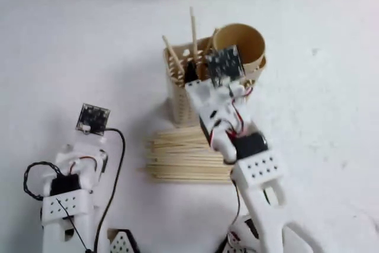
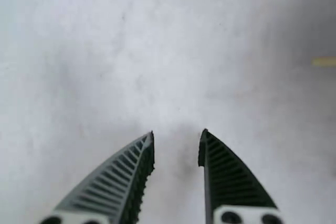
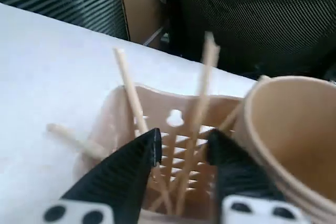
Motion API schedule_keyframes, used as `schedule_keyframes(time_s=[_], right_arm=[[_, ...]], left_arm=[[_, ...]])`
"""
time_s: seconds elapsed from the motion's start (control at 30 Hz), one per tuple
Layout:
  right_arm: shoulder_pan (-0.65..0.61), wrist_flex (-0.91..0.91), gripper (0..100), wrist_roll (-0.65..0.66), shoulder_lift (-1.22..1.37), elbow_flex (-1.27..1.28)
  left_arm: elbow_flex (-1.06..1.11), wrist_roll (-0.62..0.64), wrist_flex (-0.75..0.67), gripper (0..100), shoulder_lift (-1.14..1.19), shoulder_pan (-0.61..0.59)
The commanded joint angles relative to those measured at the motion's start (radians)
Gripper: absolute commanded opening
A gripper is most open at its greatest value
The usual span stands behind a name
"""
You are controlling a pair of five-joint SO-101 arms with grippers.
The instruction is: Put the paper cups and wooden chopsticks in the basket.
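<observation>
Here's the right gripper (image 3: 184,137), poised right over the basket (image 3: 149,100), jaws spread and nothing clamped between them, which looks like a drop-off pose. Several chopsticks (image 3: 128,85) stand leaning inside the basket, and the paper cups (image 3: 294,124), nested and tilted, seem to sit in its end just beside the gripper. A big pile of chopsticks (image 1: 186,157) lies flat on the surface (image 1: 71,45) right against the basket, under the right arm, so plenty is left to load. The left gripper (image 2: 177,140) hovers partly open over bare surface, well apart, leaving room.
</observation>
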Motion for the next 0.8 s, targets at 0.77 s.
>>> schedule_keyframes(time_s=[0.77], right_arm=[[0.038,0.12,24.0,0.115,-0.489,0.068]], left_arm=[[-0.003,-0.005,-0.04,15,-0.018,0.018]])
